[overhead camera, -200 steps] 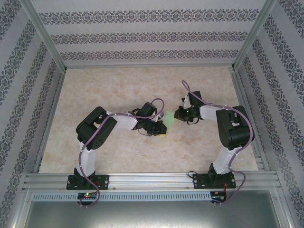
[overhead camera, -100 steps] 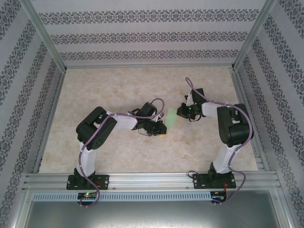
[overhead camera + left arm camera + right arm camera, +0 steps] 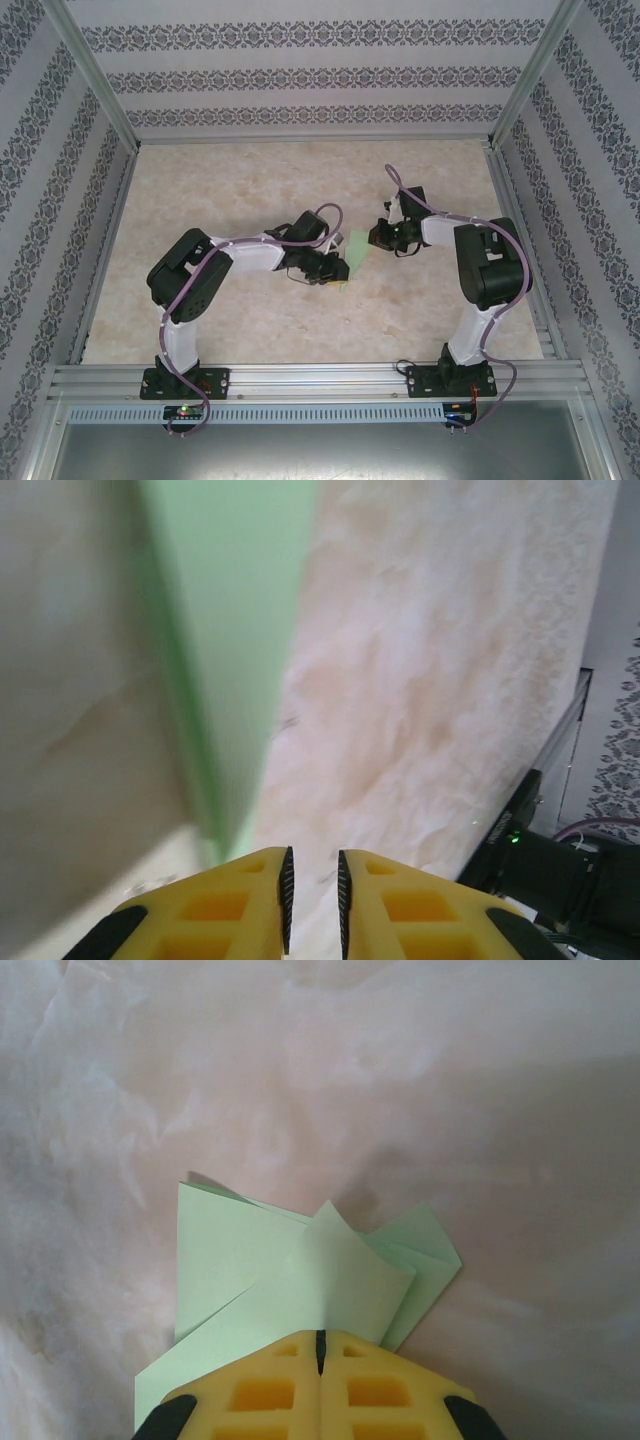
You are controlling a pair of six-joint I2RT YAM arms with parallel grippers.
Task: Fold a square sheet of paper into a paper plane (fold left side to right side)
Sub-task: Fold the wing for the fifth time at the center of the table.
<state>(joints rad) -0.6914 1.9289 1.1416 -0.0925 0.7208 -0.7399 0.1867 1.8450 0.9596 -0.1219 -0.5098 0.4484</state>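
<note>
The light green sheet of paper [image 3: 355,250] lies at the table's middle, folded into overlapping layers [image 3: 250,1260]. My right gripper [image 3: 378,238] is at its right end. Its jaws [image 3: 321,1333] are shut, and a raised, creased flap runs into them. My left gripper [image 3: 338,270] is at the sheet's near left edge. In the left wrist view its yellow fingers [image 3: 312,852] stand slightly apart with bare table between them. There the paper [image 3: 235,630] stretches away just left of the fingertips, blurred.
The marble-patterned table top [image 3: 250,180] is walled by patterned panels and aluminium posts. A metal rail [image 3: 320,380] carrying both arm bases runs along the near edge. The right arm's black body [image 3: 560,880] shows at the lower right of the left wrist view.
The left gripper's jaws have parted a little, and the left arm's elbow has swung to the left. The right gripper has shifted only slightly and stays shut on the paper.
</note>
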